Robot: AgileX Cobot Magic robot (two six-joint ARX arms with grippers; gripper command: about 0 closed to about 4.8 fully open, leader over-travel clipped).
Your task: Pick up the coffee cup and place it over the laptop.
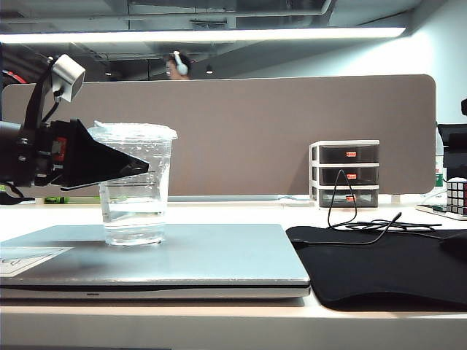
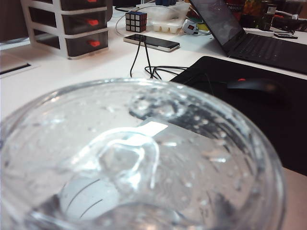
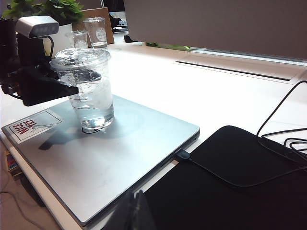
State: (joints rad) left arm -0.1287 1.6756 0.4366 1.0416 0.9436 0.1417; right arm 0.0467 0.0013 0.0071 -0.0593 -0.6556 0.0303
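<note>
The coffee cup (image 1: 136, 184) stands upright on the closed lid of the laptop (image 1: 219, 259), toward the end that carries the white sticker (image 3: 33, 125), with its base flat on the metal and clear liquid in its lower part. The left tool (image 1: 120, 166) sits at the cup's upper wall just under the lid rim; the right wrist view shows its dark fingers (image 3: 50, 88) flanking the cup, and they appear to stand slightly apart from the wall, though contact cannot be excluded from these views. The placement appears complete and the step in hand is judged to be the release and withdrawal. To do this well, the jaws should be opened fully before any retreat, and the tool drawn straight back level, away from the cup, without lifting under the lid rim or brushing the thin wall, since a light cup could tip or slide on the smooth lid. The right tool (image 3: 139, 213) is only a dark tip at the edge of its own view, above the black cloth mat (image 3: 230, 182) on the surface (image 3: 192, 91); it is shut and empty.
</note>
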